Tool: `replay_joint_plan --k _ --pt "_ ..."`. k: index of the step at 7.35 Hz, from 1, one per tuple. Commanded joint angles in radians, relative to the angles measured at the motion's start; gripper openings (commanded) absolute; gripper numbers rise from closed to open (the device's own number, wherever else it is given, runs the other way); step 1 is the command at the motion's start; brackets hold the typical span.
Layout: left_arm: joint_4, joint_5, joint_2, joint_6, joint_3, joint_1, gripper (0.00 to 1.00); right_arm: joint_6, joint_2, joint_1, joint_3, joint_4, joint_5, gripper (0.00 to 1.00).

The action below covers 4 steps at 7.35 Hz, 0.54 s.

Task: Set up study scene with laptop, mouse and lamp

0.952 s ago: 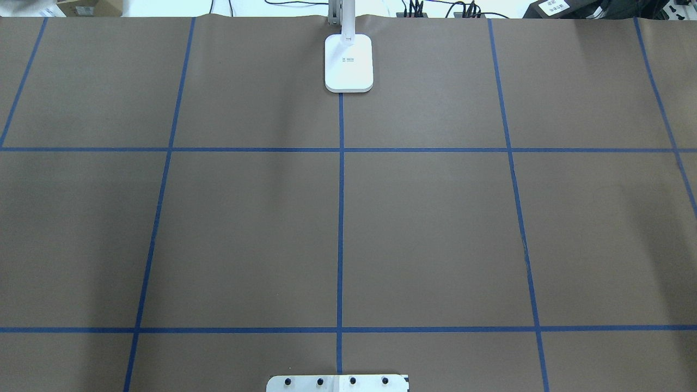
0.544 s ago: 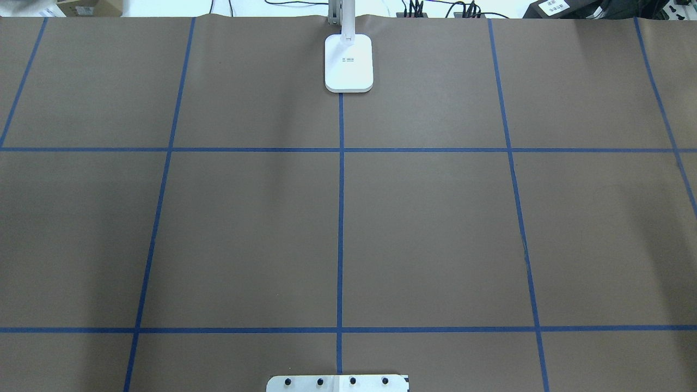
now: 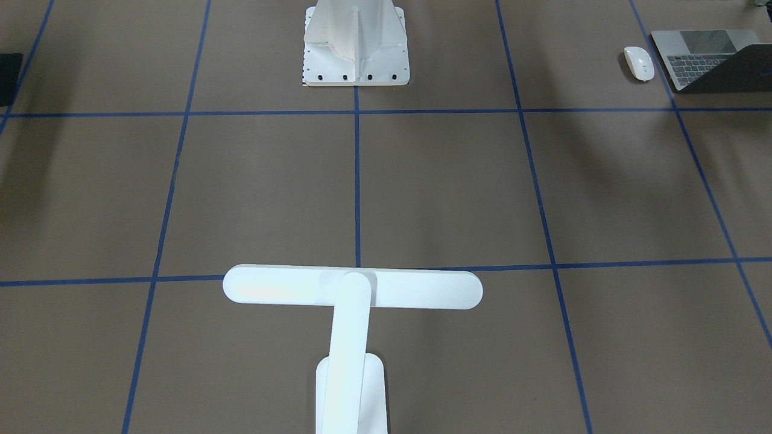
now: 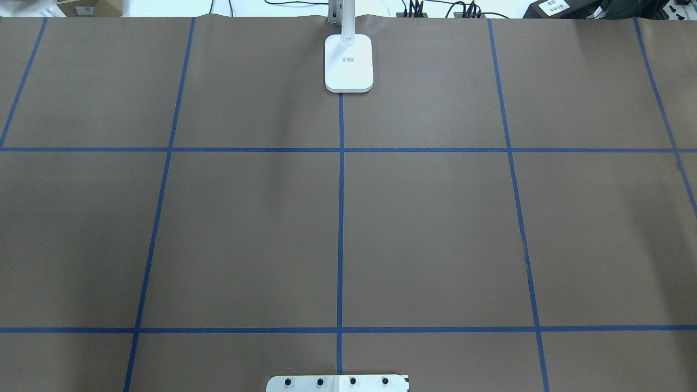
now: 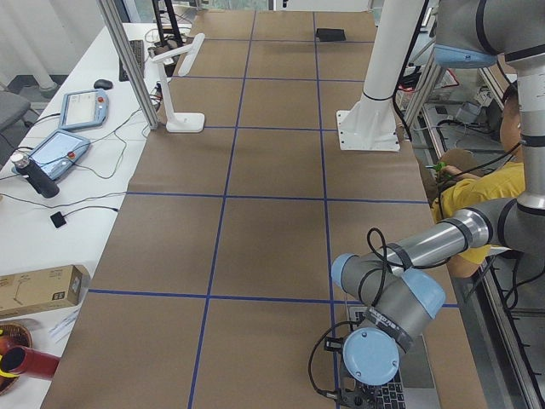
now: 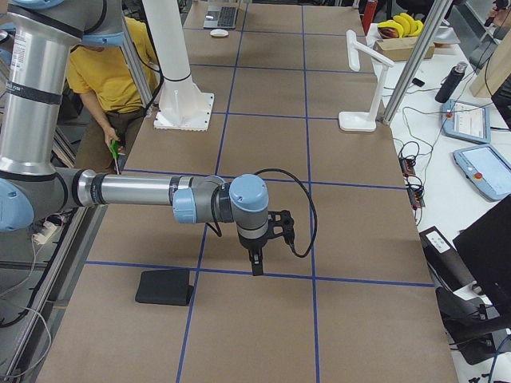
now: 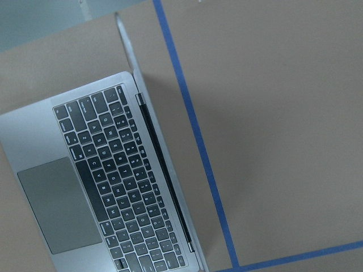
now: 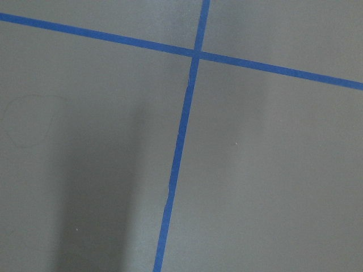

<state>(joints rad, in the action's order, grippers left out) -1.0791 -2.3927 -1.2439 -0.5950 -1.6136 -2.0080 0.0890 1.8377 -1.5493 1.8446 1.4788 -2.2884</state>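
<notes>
The laptop (image 3: pixel 699 57) lies open at the table's corner on my left side; its keyboard (image 7: pixel 113 187) fills the left part of the left wrist view. The mouse (image 3: pixel 639 62) lies just beside it. At the far middle edge stands the lamp (image 3: pixel 353 289), its base (image 4: pixel 349 62) on the centre tape line. My left gripper (image 5: pixel 353 397) hangs over the laptop (image 5: pixel 409 394) at the exterior left view's bottom edge. My right gripper (image 6: pixel 255 262) points down over bare paper, near a tape crossing. Each gripper shows only in a side view, so I cannot tell if it is open or shut.
A flat black pad (image 6: pixel 164 286) lies near my right gripper. The white bolted pedestal (image 3: pixel 356 42) stands at the robot's side. A person in a yellow shirt (image 6: pixel 120 64) sits behind it. Tablets and cables lie on the white side table (image 5: pixel 64 145).
</notes>
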Motion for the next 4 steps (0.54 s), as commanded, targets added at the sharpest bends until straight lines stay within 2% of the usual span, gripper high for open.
replay_joint_plan --k 1,2,3,4 --pt "0.001 -0.034 -0.005 -0.002 0.046 -0.001 0.67 0.0 0.0 0.0 -0.001 0.0 0.001 1.0" --pt "-0.004 -0.036 0.004 0.004 0.052 0.0 0.36 0.0 0.0 0.0 0.001 0.0 0.001 1.0" --pt "-0.002 -0.036 0.004 0.004 0.054 -0.001 0.16 0.0 0.0 0.0 -0.001 0.0 0.001 1.0" --pt "-0.001 -0.036 0.006 0.004 0.052 -0.001 0.0 0.0 0.0 0.0 -0.001 0.0 0.001 1.0"
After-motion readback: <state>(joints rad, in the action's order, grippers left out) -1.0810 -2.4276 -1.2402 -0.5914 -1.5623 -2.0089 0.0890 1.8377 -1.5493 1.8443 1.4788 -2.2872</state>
